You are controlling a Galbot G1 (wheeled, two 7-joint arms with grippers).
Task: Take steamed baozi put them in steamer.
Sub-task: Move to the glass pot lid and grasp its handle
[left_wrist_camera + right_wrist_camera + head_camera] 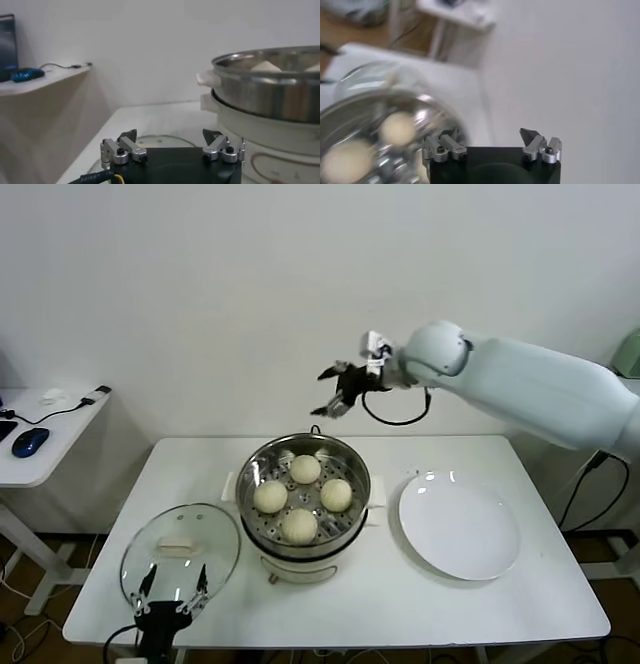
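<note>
Four steamed baozi (303, 496) sit inside the steamer (303, 524); the right hand (338, 396) hangs open above its far rim.

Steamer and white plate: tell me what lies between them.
Nothing: in the head view only a bare strip of table separates the steamer from the white plate.

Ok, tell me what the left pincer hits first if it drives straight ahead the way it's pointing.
Probably the back wall: the open left pincer sits at the table's near edge, aimed across it. The steamer stands off to one side; depth is unclear.
</note>
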